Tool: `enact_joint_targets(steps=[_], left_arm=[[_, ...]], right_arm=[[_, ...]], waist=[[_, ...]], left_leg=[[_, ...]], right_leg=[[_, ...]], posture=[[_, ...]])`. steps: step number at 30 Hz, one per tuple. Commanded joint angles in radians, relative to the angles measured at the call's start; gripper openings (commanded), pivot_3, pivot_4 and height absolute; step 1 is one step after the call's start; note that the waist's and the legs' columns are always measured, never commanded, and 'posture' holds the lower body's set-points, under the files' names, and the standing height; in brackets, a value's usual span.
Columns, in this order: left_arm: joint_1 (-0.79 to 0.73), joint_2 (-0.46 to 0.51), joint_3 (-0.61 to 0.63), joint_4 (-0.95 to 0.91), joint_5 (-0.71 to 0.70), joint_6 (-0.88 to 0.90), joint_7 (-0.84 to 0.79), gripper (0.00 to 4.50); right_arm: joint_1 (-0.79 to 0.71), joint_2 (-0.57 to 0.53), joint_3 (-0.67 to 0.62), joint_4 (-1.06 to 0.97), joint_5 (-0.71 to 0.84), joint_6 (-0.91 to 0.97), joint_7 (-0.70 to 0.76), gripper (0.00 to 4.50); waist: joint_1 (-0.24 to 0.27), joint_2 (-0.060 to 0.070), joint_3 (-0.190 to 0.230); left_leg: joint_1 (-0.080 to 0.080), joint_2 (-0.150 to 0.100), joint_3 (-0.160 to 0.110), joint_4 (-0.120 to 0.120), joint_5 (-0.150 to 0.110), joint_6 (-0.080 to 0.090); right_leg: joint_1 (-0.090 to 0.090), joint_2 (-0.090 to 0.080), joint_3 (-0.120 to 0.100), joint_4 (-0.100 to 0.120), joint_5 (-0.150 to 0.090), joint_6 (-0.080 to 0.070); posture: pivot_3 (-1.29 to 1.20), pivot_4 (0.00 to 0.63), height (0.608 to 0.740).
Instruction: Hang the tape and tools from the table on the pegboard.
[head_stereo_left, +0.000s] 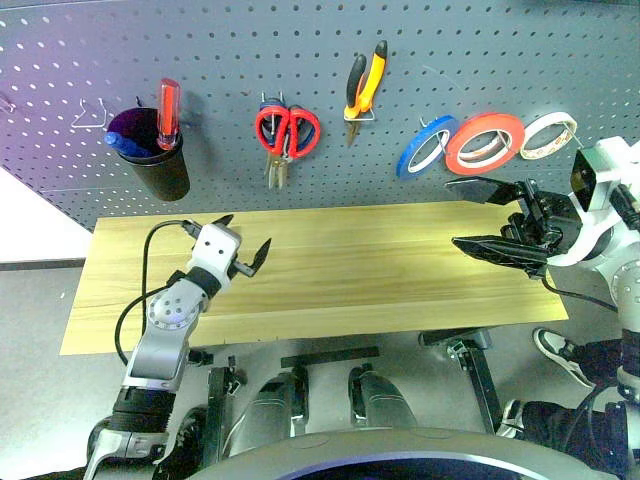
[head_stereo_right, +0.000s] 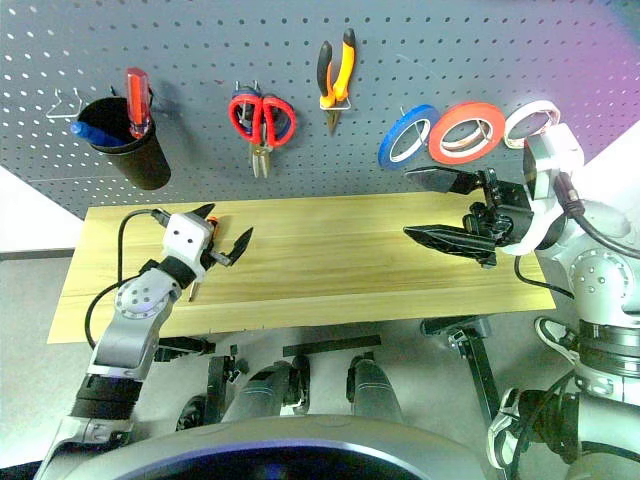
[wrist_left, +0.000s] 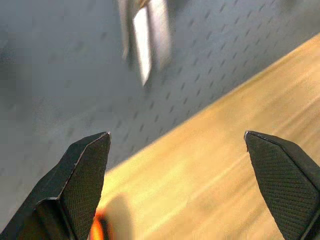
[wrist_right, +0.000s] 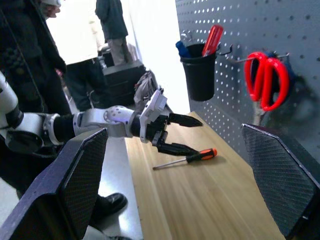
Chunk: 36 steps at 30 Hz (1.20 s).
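The orange-red tape (head_stereo_left: 485, 141) hangs on the pegboard (head_stereo_left: 200, 40) between a blue roll (head_stereo_left: 425, 146) and a beige-white roll (head_stereo_left: 548, 135). The red-handled scissors (head_stereo_left: 287, 130) and the orange-and-black pliers (head_stereo_left: 365, 80) hang there too. The slim screwdriver (wrist_right: 200, 155) lies on the table (head_stereo_left: 400, 280) near its left end, just under my left gripper (head_stereo_left: 247, 232). That gripper is open and empty, pointing toward the board. My right gripper (head_stereo_left: 455, 212) hovers open and empty over the table's right end, pointing left.
A black cup (head_stereo_left: 155, 160) on the board's left holds a thick red-handled screwdriver (head_stereo_left: 168, 112) and a blue item. In the right wrist view, people (wrist_right: 112, 25) stand beyond the table's left end.
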Motion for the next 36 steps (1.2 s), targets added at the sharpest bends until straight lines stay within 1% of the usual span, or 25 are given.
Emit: enact_joint_targets(steps=[1, 5, 8, 10, 12, 17, 21, 25, 26, 30, 33, 35, 36], left_arm=[[0.006, 0.006, 0.064, 0.012, -0.013, 0.027, 0.040, 4.47], [-0.038, -0.008, 0.105, 0.115, -0.038, 0.076, 0.074, 4.47], [-0.069, 0.007, 0.105, 0.192, -0.013, 0.088, 0.101, 4.47], [-0.087, -0.011, 0.135, 0.219, -0.055, 0.129, 0.111, 4.47], [-0.106, -0.022, 0.145, 0.245, -0.062, 0.134, 0.128, 4.47], [-0.180, -0.046, 0.147, 0.336, -0.068, 0.147, 0.152, 4.47], [-0.238, -0.055, 0.144, 0.393, -0.062, 0.212, 0.182, 4.47], [-0.268, -0.061, 0.148, 0.392, -0.067, 0.321, 0.215, 4.47], [-0.272, -0.066, 0.158, 0.373, -0.084, 0.353, 0.216, 4.47], [-0.280, -0.067, 0.153, 0.296, -0.079, 0.533, 0.265, 4.47], [-0.278, -0.068, 0.147, 0.231, -0.078, 0.620, 0.278, 4.47], [-0.285, -0.081, 0.160, 0.217, -0.086, 0.698, 0.302, 4.47], [-0.289, -0.079, 0.151, 0.214, -0.080, 0.705, 0.300, 4.47]], right_arm=[[-0.005, -0.040, -0.008, -0.014, -0.035, -0.042, 0.034, 4.50], [-0.015, -0.058, -0.006, -0.003, -0.057, -0.063, 0.064, 4.50], [-0.020, -0.071, -0.010, 0.009, -0.075, -0.072, 0.077, 4.50], [-0.020, -0.075, -0.011, 0.007, -0.071, -0.069, 0.079, 4.50], [-0.015, -0.075, -0.011, -0.001, -0.067, -0.064, 0.077, 4.50], [-0.003, -0.072, -0.008, -0.027, -0.068, -0.060, 0.060, 4.50], [-0.004, -0.079, -0.004, -0.039, -0.067, -0.050, 0.051, 4.50], [0.000, -0.082, -0.006, -0.048, -0.067, -0.043, 0.043, 4.50], [0.002, -0.083, -0.007, -0.049, -0.066, -0.040, 0.042, 4.50], [0.001, -0.081, -0.005, -0.041, -0.076, -0.042, 0.038, 4.50], [-0.001, -0.079, -0.004, -0.038, -0.081, -0.043, 0.037, 4.50], [-0.003, -0.076, -0.004, -0.039, -0.084, -0.044, 0.033, 4.50], [-0.003, -0.075, -0.002, -0.042, -0.086, -0.045, 0.031, 4.50]], waist=[[0.000, 0.000, 0.000], [0.001, 0.001, -0.001], [0.000, 0.001, -0.001], [-0.001, 0.000, -0.001], [-0.001, 0.000, -0.001], [0.000, 0.000, -0.001], [-0.002, 0.000, -0.001], [-0.003, 0.000, -0.001], [-0.004, 0.000, -0.001], [-0.003, 0.000, -0.001], [-0.001, 0.000, -0.001], [0.000, 0.000, -0.001], [0.000, 0.000, -0.001]], left_leg=[[0.000, 0.000, 0.000, 0.000, 0.000, 0.000], [0.000, 0.000, 0.000, 0.000, 0.000, 0.000], [0.000, 0.000, 0.000, 0.001, 0.000, 0.000], [0.000, 0.000, 0.001, 0.001, 0.000, 0.000], [0.000, 0.000, 0.001, 0.001, -0.001, 0.001], [0.000, 0.000, 0.002, 0.001, -0.001, 0.001], [0.000, 0.000, 0.003, 0.001, -0.001, 0.001], [0.000, 0.000, 0.004, 0.001, -0.001, 0.002], [0.000, 0.000, 0.004, 0.001, -0.001, 0.002], [0.000, 0.000, 0.005, 0.001, -0.001, 0.002], [0.000, 0.000, 0.005, 0.001, -0.001, 0.002], [0.000, 0.000, 0.005, 0.001, -0.001, 0.002], [0.000, 0.000, 0.005, 0.001, -0.001, 0.002]], right_leg=[[0.000, 0.000, 0.000, 0.000, 0.000, 0.000], [0.000, 0.000, 0.000, 0.000, 0.000, 0.000], [-0.001, 0.000, 0.000, 0.000, 0.000, 0.000], [0.000, 0.000, 0.000, 0.000, 0.000, 0.000], [0.000, 0.000, 0.000, 0.000, 0.000, 0.000], [0.000, -0.001, 0.000, 0.000, 0.000, 0.000], [0.000, -0.002, 0.000, 0.000, 0.001, 0.001], [-0.001, -0.002, 0.000, 0.000, 0.001, 0.001], [-0.001, -0.002, 0.000, 0.000, 0.001, 0.001], [-0.001, -0.003, 0.000, 0.000, 0.001, 0.001], [-0.001, -0.003, 0.000, 0.000, 0.001, 0.001], [-0.001, -0.003, 0.000, 0.000, 0.001, 0.001], [-0.001, -0.004, 0.000, 0.000, 0.001, 0.001]], posture=[[-0.18, 0.251, 0.739], [-0.18, 0.251, 0.739], [-0.19, 0.257, 0.739], [-0.19, 0.261, 0.739], [-0.20, 0.265, 0.739], [-0.20, 0.273, 0.739], [-0.21, 0.285, 0.739], [-0.21, 0.294, 0.739], [-0.21, 0.296, 0.739], [-0.21, 0.299, 0.739], [-0.20, 0.299, 0.739], [-0.20, 0.299, 0.739], [-0.20, 0.298, 0.739]])
